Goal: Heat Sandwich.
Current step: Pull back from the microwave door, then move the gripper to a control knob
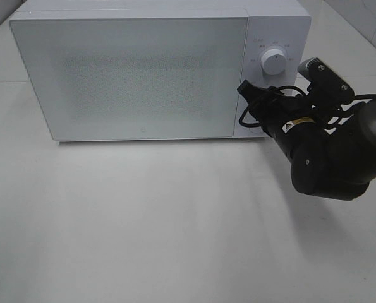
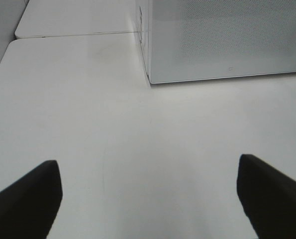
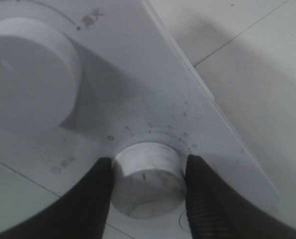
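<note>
Right pincer (image 3: 148, 170) clamped on numbered knob (image 3: 147, 190) between my fingers | second knob (image 3: 28, 84) near | microwave door (image 1: 137, 76) (shut) to my left

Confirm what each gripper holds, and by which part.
Right gripper pinches the lower dial of the microwave, fingers on its opposite sides. Left gripper is open over the table, holding nothing.

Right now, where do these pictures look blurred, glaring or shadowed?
Exterior high: the microwave door is washed pale, a soft shadow on the table. Left wrist: the left hand shows as dark blurs. Right wrist: the lower knob is fairly sharp, the upper knob soft.
</note>
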Tool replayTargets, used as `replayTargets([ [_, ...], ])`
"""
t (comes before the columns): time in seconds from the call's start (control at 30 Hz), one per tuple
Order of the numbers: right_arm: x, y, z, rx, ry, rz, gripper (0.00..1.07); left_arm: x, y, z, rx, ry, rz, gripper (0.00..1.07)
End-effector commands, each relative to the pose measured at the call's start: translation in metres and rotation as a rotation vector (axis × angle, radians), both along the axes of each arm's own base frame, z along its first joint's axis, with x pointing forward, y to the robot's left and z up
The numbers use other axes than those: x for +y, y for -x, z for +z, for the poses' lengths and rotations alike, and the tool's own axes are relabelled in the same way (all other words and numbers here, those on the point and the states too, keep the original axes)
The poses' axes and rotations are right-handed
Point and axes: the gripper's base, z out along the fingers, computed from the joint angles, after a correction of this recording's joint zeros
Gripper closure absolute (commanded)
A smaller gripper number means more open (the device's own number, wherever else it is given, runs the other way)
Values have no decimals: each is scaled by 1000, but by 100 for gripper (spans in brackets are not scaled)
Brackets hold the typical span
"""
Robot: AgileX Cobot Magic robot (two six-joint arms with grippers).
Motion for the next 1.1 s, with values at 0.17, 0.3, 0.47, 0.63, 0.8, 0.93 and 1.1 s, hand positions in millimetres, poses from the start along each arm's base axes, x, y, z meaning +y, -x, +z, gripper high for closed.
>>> replayTargets([
  [0.17,3,-2,11,-49,-275,-47,100,-1,3,-1,-24,12,1,17],
  [0.3,3,-2,11,-45,-391,-74,100,-1,3,-1,-24,12,1,17],
  [0.47,3,-2,11,-43,-545,-110,100,-1,3,-1,-24,12,1,17],
  [0.63,3,-2,14,-67,-656,-131,100,-1,3,-1,-24,12,1,17],
  [0.8,2,-3,17,-107,-778,-150,100,-1,3,-1,-24,12,1,17],
  [0.93,1,-3,21,-143,-864,-162,100,-1,3,-1,-24,12,1,17],
  [1.1,-2,-3,21,-153,-957,-202,99,-1,3,-1,-24,12,1,17],
])
